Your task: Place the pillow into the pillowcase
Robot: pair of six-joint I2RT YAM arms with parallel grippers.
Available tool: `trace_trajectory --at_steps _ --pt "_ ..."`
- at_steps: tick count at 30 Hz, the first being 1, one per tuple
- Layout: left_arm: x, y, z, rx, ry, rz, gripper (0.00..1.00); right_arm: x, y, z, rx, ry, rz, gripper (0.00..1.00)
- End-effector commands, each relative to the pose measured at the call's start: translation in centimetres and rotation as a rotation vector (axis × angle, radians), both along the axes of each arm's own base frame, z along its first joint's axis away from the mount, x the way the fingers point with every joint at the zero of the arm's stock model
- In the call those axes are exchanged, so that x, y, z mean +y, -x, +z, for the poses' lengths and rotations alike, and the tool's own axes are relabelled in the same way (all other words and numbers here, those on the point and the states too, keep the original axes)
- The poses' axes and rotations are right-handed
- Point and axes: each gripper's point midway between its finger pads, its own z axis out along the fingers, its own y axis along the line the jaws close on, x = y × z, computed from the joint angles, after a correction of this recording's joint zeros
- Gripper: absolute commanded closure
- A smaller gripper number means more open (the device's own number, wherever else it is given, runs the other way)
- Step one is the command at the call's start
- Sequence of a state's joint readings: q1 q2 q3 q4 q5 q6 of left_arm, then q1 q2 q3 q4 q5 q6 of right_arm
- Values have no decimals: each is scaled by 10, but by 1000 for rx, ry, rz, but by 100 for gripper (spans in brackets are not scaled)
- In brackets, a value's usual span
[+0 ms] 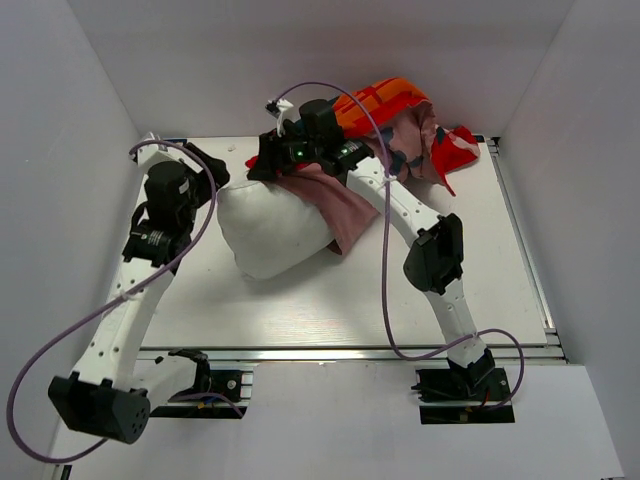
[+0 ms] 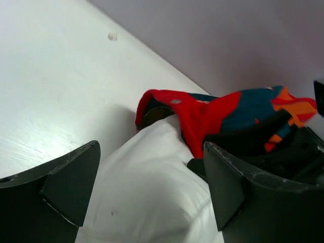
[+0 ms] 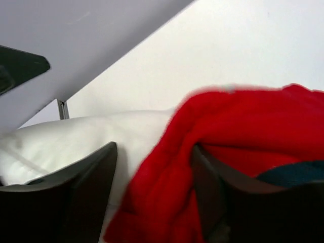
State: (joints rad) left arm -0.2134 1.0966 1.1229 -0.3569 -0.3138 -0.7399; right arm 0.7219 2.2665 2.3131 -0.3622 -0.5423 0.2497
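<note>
The left gripper [image 2: 151, 152] stands wide and grips nothing. The pillow [image 2: 147, 202] lies between and under its jaws, its long axis apparently running ahead into the pillowcase [image 2: 217, 114], which caps the corner ahead and to the right. The right gripper [image 3: 153, 149] is parted too, with red cloth bunched between its jaws and the pillow off to their left. It sits nearer the opening. Blur hides whether cloth touches its pads, and the mouth's rim is unseen.
</note>
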Motion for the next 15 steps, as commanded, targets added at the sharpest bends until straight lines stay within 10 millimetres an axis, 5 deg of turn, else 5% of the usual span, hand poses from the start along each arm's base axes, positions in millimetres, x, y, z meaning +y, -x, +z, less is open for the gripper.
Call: trace_trajectory --at_steps 1,2,5,7,10,11,12,14,15 --pt "-3 25 21 -13 -187 -135 8 7 16 68 -170 -110 80 33" --pt "-6 30 25 -25 -209 -164 8 -1 22 98 -238 -138 80 31" --pt "-21 38 32 -53 -288 -267 8 -31 27 142 -373 -159 53 29" --pt "-35 41 31 -60 -333 -338 9 -49 31 153 -419 -171 66 25" --pt "-70 44 21 -60 -404 -453 10 -87 31 150 -469 -167 71 19" --pt "-75 44 17 -53 -441 -453 10 -110 30 163 -541 -168 41 17" --pt "-98 48 12 -51 -490 -514 10 -116 24 134 -529 -137 32 17" --pt "-107 50 7 -33 -559 -516 10 -148 20 137 -573 -124 -48 15" --pt "-120 55 6 -37 -601 -556 10 -156 16 114 -534 -91 -69 15"
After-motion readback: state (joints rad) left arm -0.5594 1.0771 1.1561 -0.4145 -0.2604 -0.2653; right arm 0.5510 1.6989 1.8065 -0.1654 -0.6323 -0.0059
